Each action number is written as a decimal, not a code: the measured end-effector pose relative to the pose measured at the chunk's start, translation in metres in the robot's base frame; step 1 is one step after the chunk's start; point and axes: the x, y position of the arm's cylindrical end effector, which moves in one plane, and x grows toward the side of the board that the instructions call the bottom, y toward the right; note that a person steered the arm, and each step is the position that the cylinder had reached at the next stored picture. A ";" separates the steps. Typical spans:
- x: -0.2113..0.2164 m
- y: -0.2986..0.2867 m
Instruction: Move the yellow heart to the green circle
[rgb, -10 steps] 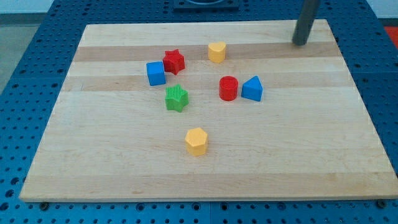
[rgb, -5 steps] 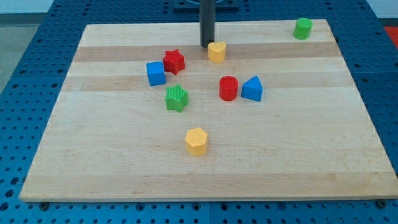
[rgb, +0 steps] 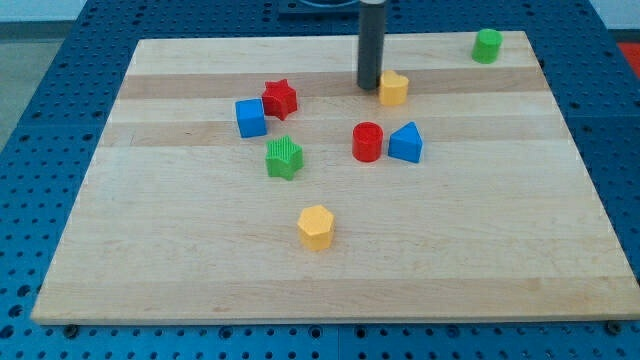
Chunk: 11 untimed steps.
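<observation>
Nearest to the camera, a yellow hexagon block (rgb: 315, 227) stands alone on the wooden desk (rgb: 500, 260), well apart from everything else; it has no part in this task.

Further in, toward the left, there is a loose group: a green star (rgb: 284, 158), a blue cube (rgb: 250, 117) and a red star (rgb: 280, 98). The blue cube and the red star are just beside each other, perhaps touching. To the right of the middle, a red cylinder (rgb: 368, 142) and a blue triangular block (rgb: 405, 143) stand close together, nearly touching. I judge that these two lie nearer than the straight path to the goal, so they should not block it.

Beyond them is the yellow heart (rgb: 394, 88), the thing to be moved. My tip (rgb: 369, 85) is on its left side, touching it or almost touching it. This position makes sense: the green circle (rgb: 487, 45) is at the far right corner of the desk, well apart from the heart, so a push must come from the left and go to the right and a little farther away.

The end effector is only a straight dark rod. It has nothing that opens or closes, and it holds nothing; it can only press with its side against the heart. In my judgement most of the way to the green circle is not yet covered.
</observation>
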 end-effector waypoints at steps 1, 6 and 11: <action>0.023 0.007; 0.014 0.055; 0.036 0.153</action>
